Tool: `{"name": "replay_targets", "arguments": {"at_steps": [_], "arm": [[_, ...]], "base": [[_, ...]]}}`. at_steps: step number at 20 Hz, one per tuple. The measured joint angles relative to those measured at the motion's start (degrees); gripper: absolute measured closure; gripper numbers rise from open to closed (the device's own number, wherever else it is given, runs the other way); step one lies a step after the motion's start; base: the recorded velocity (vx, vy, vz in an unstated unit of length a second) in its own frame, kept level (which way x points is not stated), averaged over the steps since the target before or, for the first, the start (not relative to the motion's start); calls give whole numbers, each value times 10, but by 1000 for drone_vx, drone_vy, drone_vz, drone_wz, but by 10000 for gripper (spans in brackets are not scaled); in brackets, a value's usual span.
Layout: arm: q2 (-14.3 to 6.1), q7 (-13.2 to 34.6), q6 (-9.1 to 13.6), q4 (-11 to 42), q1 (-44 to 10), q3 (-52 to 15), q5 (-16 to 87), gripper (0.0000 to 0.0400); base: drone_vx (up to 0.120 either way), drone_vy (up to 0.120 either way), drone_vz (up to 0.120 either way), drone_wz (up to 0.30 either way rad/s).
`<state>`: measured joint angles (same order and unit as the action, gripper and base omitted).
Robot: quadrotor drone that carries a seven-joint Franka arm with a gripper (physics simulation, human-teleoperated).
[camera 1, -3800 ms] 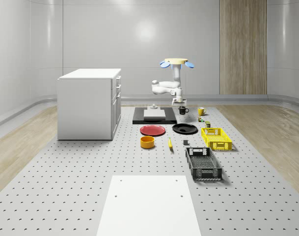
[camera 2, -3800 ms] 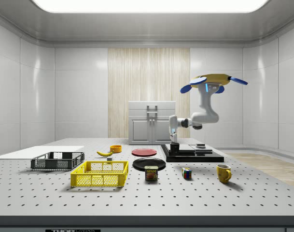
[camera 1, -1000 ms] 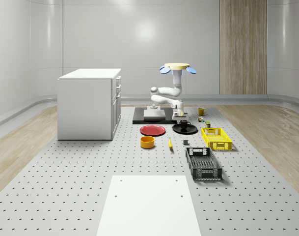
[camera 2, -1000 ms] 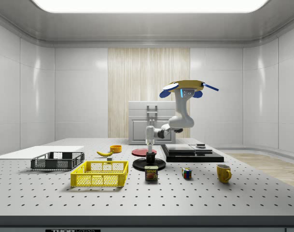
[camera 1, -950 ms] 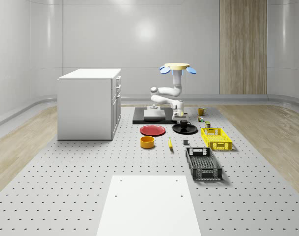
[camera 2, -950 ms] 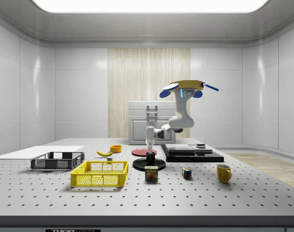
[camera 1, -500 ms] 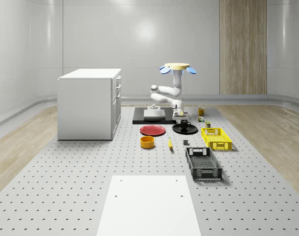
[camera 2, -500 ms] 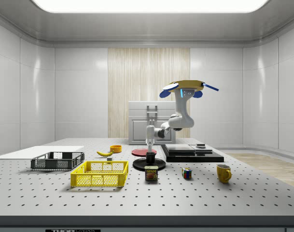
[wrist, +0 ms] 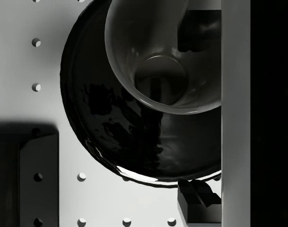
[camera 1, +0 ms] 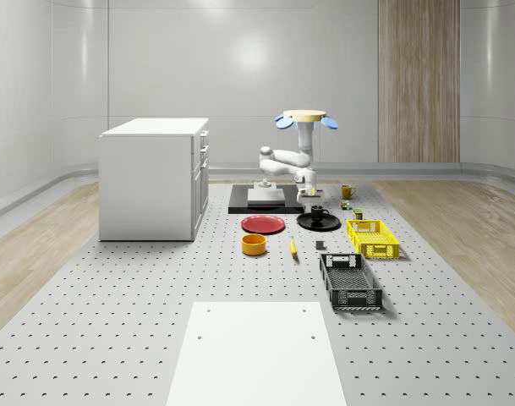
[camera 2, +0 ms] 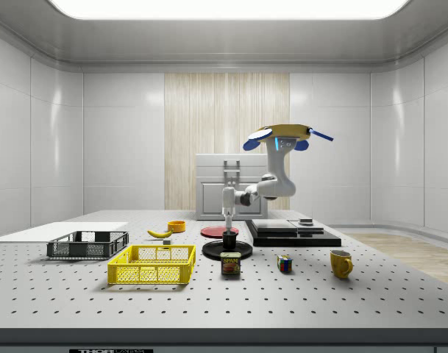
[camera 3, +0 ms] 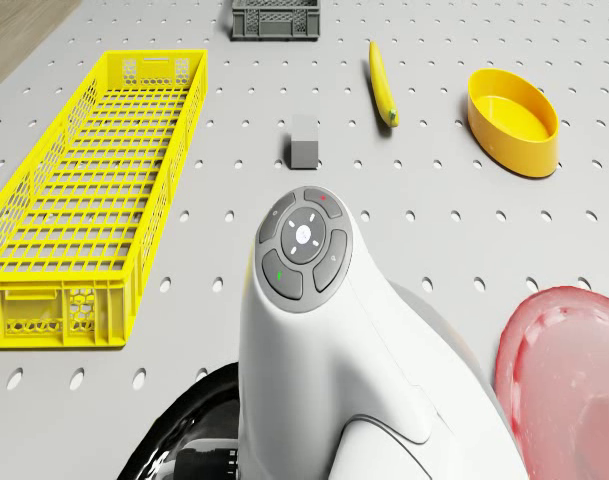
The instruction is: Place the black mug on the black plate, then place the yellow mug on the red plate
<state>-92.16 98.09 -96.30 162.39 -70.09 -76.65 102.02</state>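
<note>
pincer wide now and lifted clear: black mug sits free on the black plate just under it. drone hovers above, off to one side. yellow mug next.

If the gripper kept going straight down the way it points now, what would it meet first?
Most likely the black mug standing on the round black plate: the gripper points down right above it, and the wrist view looks into the mug's open mouth. The drone hovers over the table beside the plate.
</note>
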Motion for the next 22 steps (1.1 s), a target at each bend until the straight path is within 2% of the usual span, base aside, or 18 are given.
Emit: {"name": "replay_targets", "arguments": {"at_steps": [13,17,20,22], "arm": [[5,-3,12,3,3,-15,-13,0],[6,-3,13,3,3,-16,-13,0],[7,-3,14,3,3,-16,-13,0],[8,-3,15,3,4,-16,-13,0]], "base": [[0,0,117,0],[0,0,0,0],[13,120,0,0],[120,120,0,0]]}}
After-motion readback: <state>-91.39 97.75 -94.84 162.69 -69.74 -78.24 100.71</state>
